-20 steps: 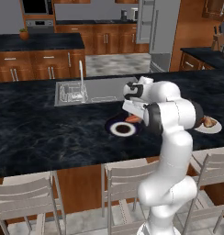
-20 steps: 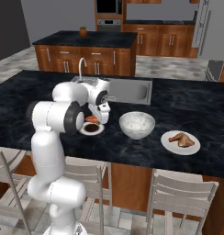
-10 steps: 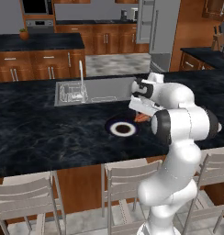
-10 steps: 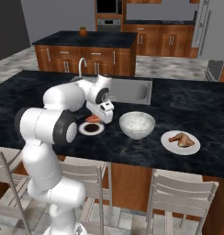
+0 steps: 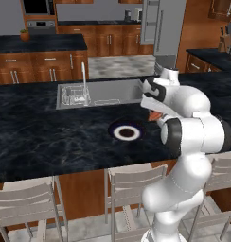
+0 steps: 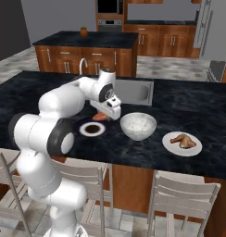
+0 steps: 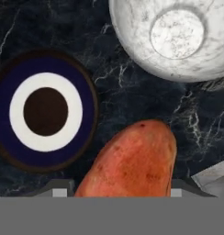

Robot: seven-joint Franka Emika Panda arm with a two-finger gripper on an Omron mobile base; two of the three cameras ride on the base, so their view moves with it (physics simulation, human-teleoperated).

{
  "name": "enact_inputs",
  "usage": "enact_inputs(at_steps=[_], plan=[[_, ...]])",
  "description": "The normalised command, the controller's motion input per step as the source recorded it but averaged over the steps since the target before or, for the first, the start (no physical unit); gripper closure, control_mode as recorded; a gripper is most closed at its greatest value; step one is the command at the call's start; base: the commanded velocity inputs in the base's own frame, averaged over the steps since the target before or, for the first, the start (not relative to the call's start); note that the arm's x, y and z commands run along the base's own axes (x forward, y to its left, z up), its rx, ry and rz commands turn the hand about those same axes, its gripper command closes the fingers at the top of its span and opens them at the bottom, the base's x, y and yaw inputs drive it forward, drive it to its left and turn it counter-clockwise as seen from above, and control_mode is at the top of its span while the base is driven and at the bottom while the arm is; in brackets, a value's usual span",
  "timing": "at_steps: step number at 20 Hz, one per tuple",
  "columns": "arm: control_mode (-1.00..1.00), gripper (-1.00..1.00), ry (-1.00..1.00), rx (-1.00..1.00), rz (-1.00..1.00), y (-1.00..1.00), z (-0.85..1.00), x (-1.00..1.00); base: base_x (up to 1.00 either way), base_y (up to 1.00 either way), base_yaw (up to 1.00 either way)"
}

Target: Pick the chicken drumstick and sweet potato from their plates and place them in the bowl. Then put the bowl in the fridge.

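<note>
My gripper [image 6: 107, 113] is shut on the orange sweet potato [image 7: 132, 160], holding it above the dark counter between the dark-rimmed plate [image 7: 86, 82] and the pale grey-white bowl [image 7: 178, 36]. That plate [image 6: 92, 129] lies bare to the gripper's left, and the bowl [image 6: 138, 126] stands just to its right with nothing in it. The chicken drumstick [image 6: 183, 140] lies on a white plate [image 6: 172, 146] further right. In the left base view the sweet potato [image 5: 155, 116] peeks out beside my arm, right of the plate [image 5: 126, 132]. The steel fridge [image 5: 155, 21] stands at the back.
A steel sink [image 5: 96, 92] with a tap is set in the counter behind the plate. Chairs [image 5: 129, 182] line the counter's near edge. A second island with wood cabinets [image 6: 87, 53] stands across the floor. The fridge [image 6: 212, 32] is far right.
My arm has swung from over the dark-rimmed plate toward the bowl, carrying the sweet potato with it. The plate is left bare.
</note>
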Motion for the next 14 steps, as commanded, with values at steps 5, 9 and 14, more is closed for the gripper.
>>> enact_inputs(at_steps=[5,9,14], plan=[[-1.0,1.0,-0.17,-0.13,0.15,-0.51,0.07,0.0,0.0,0.0,0.0],[-1.0,1.0,-0.13,-0.06,0.15,-0.55,0.02,0.0,0.0,0.0,0.0],[-1.0,1.0,-0.1,-0.02,0.14,-0.55,0.01,0.0,0.0,0.0,0.0]])
